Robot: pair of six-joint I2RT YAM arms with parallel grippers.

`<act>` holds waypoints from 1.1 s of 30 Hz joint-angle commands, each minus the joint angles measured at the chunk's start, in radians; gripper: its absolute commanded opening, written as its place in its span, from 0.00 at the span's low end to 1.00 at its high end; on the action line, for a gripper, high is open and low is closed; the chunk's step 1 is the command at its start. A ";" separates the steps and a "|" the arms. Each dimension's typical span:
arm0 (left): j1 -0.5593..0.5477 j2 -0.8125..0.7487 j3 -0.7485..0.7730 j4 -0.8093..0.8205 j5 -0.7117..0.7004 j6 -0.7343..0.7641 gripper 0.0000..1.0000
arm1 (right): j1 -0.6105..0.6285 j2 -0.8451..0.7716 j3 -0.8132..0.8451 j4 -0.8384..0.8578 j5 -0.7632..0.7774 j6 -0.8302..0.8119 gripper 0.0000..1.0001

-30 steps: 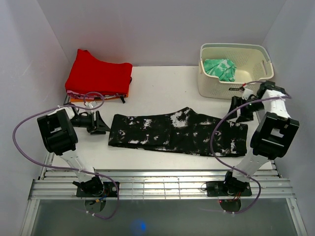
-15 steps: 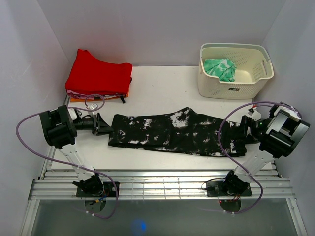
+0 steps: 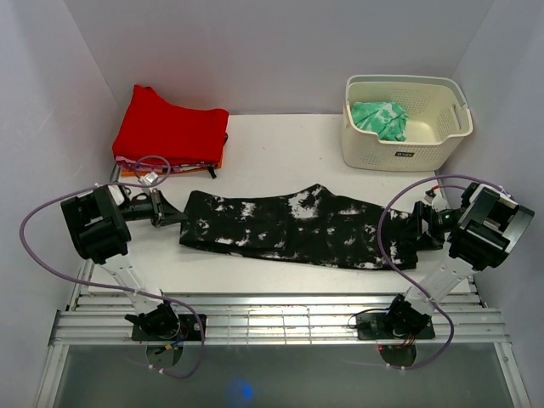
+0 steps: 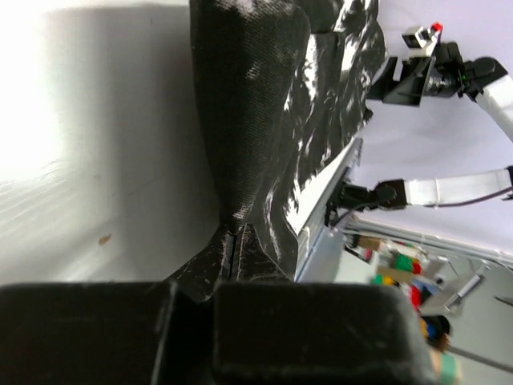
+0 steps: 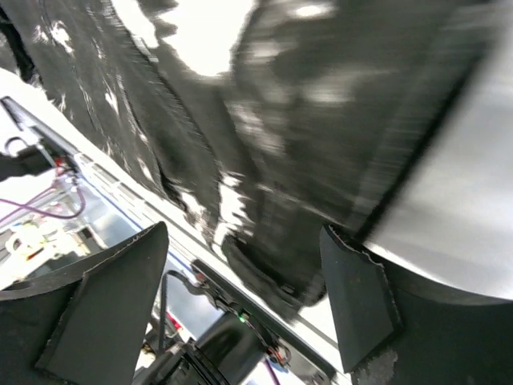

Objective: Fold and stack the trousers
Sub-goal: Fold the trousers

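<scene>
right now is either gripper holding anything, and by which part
The left gripper is shut on the trousers, pinching the edge of their end nearest it. The right gripper is open over the other end, holding nothing.

Nothing can be read. The basket [image 3: 365,153], beyond the right tool [image 3: 418,225], carries a small dark label [image 3: 404,154] on its front wall, the print too small to make out.

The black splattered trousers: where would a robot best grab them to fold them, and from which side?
By the short ends. The trousers lie as a long strip across the table, each end facing one arm. The left gripper pinches the left end from the left; the open right gripper would likely do best sliding in low from the right.
</scene>
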 commanded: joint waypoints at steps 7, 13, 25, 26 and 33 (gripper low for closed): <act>0.059 -0.175 0.138 -0.143 -0.032 0.037 0.00 | 0.028 0.017 -0.031 0.072 -0.140 0.042 0.92; 0.059 -0.238 0.172 -0.162 -0.054 0.013 0.00 | 0.181 0.009 -0.088 0.262 -0.084 0.196 0.89; -0.091 -0.381 0.385 -0.171 0.028 -0.238 0.00 | 0.310 0.043 -0.091 0.353 -0.097 0.289 0.08; -0.123 -0.390 0.386 -0.150 0.019 -0.306 0.00 | 0.322 0.045 -0.090 0.353 -0.108 0.297 0.08; -0.468 -0.452 0.333 0.148 -0.128 -0.593 0.00 | 0.416 0.049 -0.052 0.382 -0.160 0.346 0.08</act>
